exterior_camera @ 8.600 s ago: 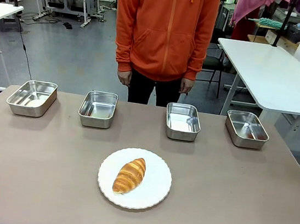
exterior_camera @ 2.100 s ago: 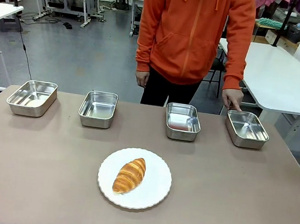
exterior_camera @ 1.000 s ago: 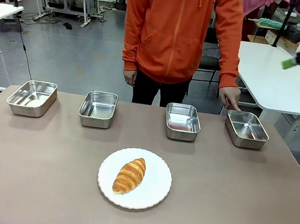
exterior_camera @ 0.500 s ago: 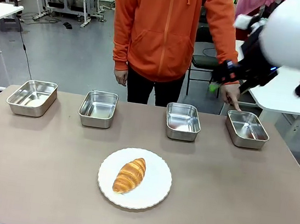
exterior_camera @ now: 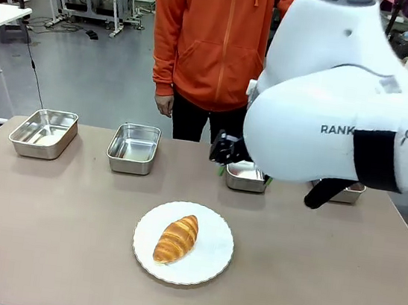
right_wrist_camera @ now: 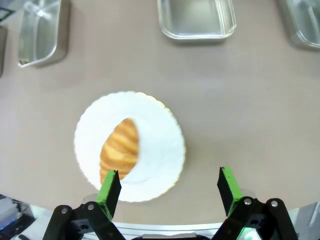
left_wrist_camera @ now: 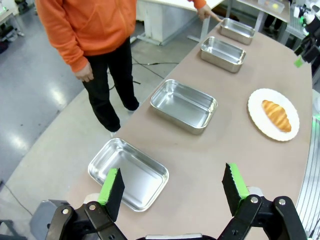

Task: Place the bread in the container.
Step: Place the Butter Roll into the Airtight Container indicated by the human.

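The bread (exterior_camera: 176, 238) lies on the round white plate (exterior_camera: 212, 236) near the middle of the table (exterior_camera: 42, 236), with nothing touching it. I judge it sits there, well apart from the steel pans (exterior_camera: 133, 148), so that I can come down on it freely. My right claw (right_wrist_camera: 168, 176) hangs above it, jaws spread wide and holding nothing. In its wrist view the bread lies nearer one finger than the other, so I judge I must centre over it before I descend. The four pans stand in a row along the table's far edge. In the left wrist view a person's hand (left_wrist_camera: 204, 11) points a finger at the end one, which I take for the container (left_wrist_camera: 236, 31). My left claw (left_wrist_camera: 172, 177), likewise spread and empty, hovers high over the opposite end of the row, out of the way.
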